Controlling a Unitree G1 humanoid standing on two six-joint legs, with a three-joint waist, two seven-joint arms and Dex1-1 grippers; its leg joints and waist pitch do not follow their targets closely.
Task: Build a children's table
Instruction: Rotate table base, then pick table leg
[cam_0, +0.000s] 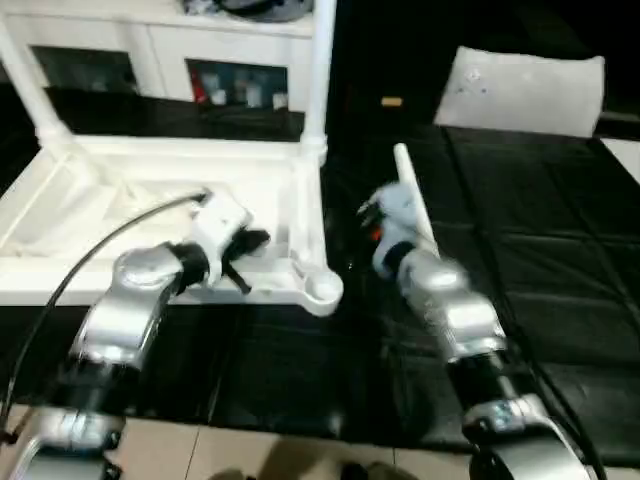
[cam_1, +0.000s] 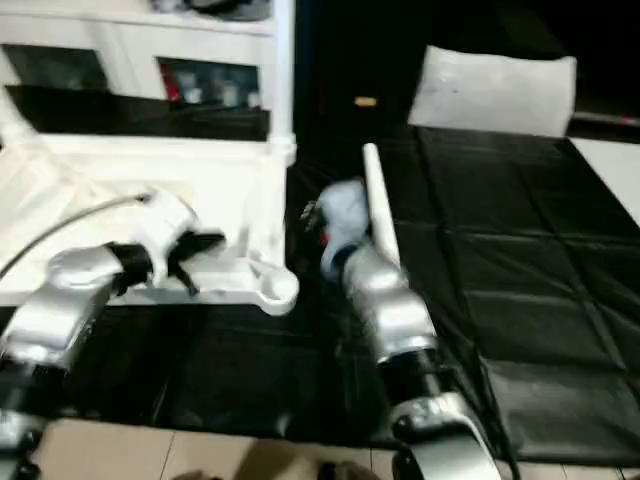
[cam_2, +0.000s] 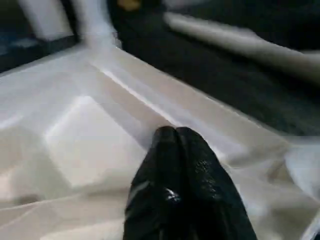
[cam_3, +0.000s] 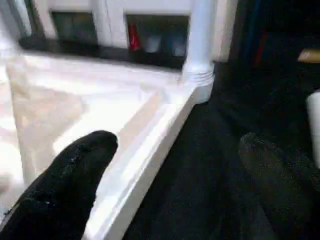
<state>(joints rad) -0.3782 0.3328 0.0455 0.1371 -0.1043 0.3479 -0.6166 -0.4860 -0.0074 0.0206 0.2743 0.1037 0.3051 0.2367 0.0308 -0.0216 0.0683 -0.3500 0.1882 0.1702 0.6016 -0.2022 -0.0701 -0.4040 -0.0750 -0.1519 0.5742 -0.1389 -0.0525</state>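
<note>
Right gripper (cam_3: 175, 175) fingers apart, beside loose leg (cam_0: 413, 195) | leg's long axis points away | open corner socket (cam_0: 322, 287) lies left, nearer left gripper (cam_2: 182, 165), fingers together over upturned table (cam_0: 150, 195).

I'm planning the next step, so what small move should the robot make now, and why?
Probably shift the right gripper sideways onto the loose leg and close on it: it stands open beside the leg, and the near corner socket is empty.
</note>
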